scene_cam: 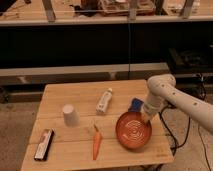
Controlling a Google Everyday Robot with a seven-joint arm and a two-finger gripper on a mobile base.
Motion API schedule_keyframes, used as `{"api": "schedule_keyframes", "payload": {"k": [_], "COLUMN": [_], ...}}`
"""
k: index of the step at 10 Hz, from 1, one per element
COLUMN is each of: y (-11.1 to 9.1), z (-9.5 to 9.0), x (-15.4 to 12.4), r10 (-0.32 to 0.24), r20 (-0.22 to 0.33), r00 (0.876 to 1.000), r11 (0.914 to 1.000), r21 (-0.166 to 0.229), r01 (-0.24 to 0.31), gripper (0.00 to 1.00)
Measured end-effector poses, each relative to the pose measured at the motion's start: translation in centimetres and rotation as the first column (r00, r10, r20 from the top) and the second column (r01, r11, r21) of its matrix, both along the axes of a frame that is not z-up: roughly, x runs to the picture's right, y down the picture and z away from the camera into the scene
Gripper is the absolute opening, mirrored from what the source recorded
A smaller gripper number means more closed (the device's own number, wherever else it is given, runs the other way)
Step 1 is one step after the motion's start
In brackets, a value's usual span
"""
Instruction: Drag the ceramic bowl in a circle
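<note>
Ceramic bowl [133, 131] sat near the table [75, 92] front-right corner, pale rings showing inside. Gripper [146, 118] was down at the bowl's back-right rim; couldn't tell its grip state. Blue item [135, 104] sat just behind the bowl, carrot [97, 142] just left, white bottle [104, 100] back-left, upturned white cup [70, 115] well left.

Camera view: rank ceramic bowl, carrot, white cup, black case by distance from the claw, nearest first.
1. ceramic bowl, under the claw at its right rim.
2. carrot, just left of the bowl.
3. white cup, farther left.
4. black case, front-left corner.
</note>
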State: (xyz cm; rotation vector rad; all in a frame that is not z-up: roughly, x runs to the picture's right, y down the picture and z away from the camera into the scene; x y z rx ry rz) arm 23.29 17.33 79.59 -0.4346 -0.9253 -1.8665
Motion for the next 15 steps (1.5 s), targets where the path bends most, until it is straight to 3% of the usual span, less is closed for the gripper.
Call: {"api": "schedule_keyframes", "payload": {"k": [2, 5, 7, 9, 12, 15], "y": [0.2, 2.7, 4.3, 5.9, 6.1, 6.1], "z": [-0.3, -2.4, -4.0, -5.5, -6.2, -6.4], "x": [0.3, 4.0, 4.6, 4.4, 0.6, -5.3], "r10": [0.01, 0.002, 0.048, 0.096, 0.049, -0.036], "r20": [0.004, 0.041, 0.053, 0.031, 0.065, 0.152], "r00": [1.0, 0.999, 0.997, 0.995, 0.997, 0.988], "r11": [0.9999, 1.0, 0.9986, 0.994, 0.996, 0.9919], "r21": [0.003, -0.005, -0.024, -0.056, -0.077, -0.115], "r01": [-0.01, -0.002, -0.047, -0.094, -0.044, 0.054], "gripper": [0.01, 0.01, 0.01, 0.01, 0.01, 0.01]}}
